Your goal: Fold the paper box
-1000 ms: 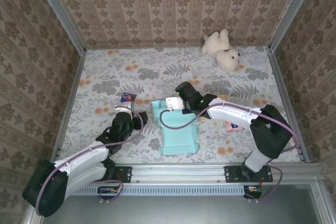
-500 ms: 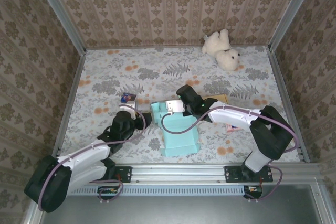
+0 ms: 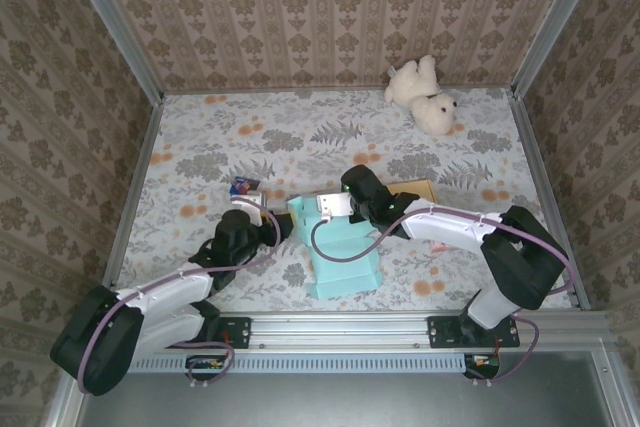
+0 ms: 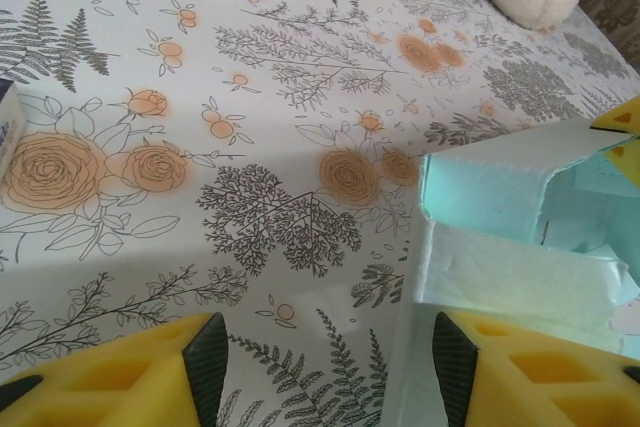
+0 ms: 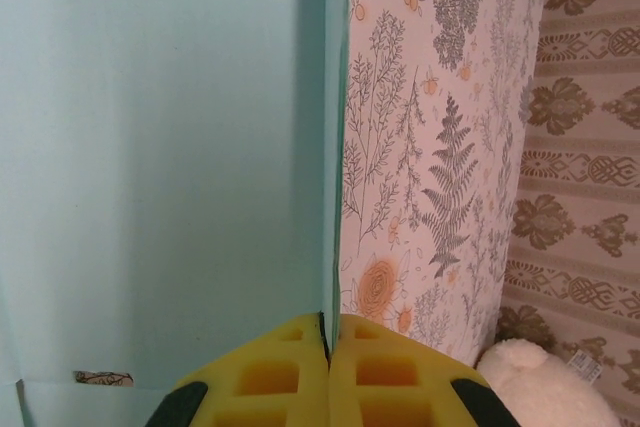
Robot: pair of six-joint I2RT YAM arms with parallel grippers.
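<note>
Yellow-padded right gripper [image 5: 328, 335] pinches tight on a thin flap edge of the teal box [image 5: 160, 147].
Half-open left gripper [image 4: 330, 357] hangs over the floral table [image 4: 200, 97], nothing between its pads, box corner just to its right; box sits near-centre on table, bear [image 3: 425, 92] far back right.

Desk [image 3: 300, 137]: flat top under a white covering printed with grey ferns and orange roses.
On it:
- one pale turquoise paper box [image 3: 345, 257], partly folded, front centre;
- one white plush bear [image 3: 425, 95], lying in the far right corner;
- one small dark packet [image 3: 243, 186], left of the box;
- one flat tan card [image 3: 415, 187], right of centre.
</note>
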